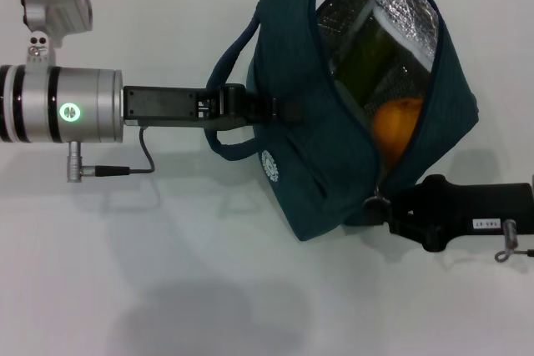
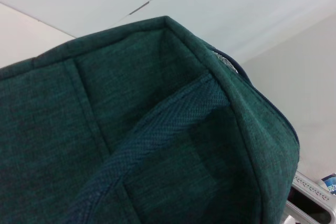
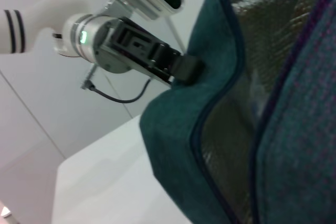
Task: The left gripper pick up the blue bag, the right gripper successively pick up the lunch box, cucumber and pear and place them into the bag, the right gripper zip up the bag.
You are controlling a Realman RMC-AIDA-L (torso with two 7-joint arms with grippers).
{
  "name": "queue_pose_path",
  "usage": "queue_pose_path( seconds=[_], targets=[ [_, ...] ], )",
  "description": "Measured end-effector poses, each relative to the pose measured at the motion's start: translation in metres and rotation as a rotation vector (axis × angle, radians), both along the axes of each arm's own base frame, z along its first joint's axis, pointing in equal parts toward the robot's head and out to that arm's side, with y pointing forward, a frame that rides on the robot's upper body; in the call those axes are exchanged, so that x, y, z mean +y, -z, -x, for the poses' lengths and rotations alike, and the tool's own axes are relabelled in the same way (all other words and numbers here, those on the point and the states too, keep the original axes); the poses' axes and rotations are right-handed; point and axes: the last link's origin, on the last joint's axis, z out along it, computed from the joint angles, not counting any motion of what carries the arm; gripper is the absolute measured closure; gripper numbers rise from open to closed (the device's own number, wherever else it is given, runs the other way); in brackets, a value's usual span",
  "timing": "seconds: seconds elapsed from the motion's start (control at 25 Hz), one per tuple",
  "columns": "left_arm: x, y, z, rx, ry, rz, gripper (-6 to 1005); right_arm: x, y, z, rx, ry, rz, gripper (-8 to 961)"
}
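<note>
Head view: the blue bag (image 1: 292,164) rests on the white desk (image 1: 167,273), out toward the desk's far edge, with its mouth open and the silver foil lining (image 1: 392,6) showing.

Left gripper (image 1: 279,108) comes in from the left side and meets the bag's side at the loop handles (image 1: 229,60). Its fingers (image 1: 288,109) are closed down on the fabric by the handle.

Right gripper (image 1: 385,206) is at the lower end of the zip opening, touching the bag beside the ring zip pull (image 1: 377,199). Whether it has hold of the pull cannot be told from any view.

Inside the bag: the pear (image 1: 396,127) sits low in the opening. The cucumber (image 1: 367,60) lies above it against the lining. A clear edge of the lunch box (image 1: 355,22) shows beside the cucumber.

Left wrist view shows only the bag's teal fabric and a woven handle strap (image 2: 173,150) close up, none of the contents.

Right wrist view shows the bag's open rim and foil, with the left gripper (image 3: 184,67) against the bag's far side; the contents are hidden there.
</note>
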Motion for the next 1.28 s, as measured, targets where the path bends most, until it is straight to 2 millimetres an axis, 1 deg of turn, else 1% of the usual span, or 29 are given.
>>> queue_pose_path(
  seconds=[0.2,0.36,0.6,0.84,1.12,1.28],
  targets=[
    [0.000,0.000,0.001,0.002,0.000,0.000,804,-0.010,-0.007,0.005,0.049,-0.039,0.061,950],
    [-0.001,0.000,0.002,0.005,0.000,0.001,800,-0.014,-0.015,0.003,0.075,-0.036,0.056,951],
    [-0.002,0.001,0.003,0.006,-0.003,0.001,796,-0.014,-0.024,-0.004,0.062,0.003,0.032,950],
    [-0.003,0.001,0.004,0.006,-0.007,0.001,791,-0.012,-0.033,-0.007,0.045,0.002,0.007,950],
    [-0.004,0.001,0.006,0.006,-0.011,0.002,785,-0.009,-0.039,-0.003,0.055,-0.016,-0.021,950],
    [-0.004,0.001,0.006,0.006,-0.012,0.002,782,-0.009,-0.047,0.001,0.099,-0.049,-0.069,951]
  ],
)
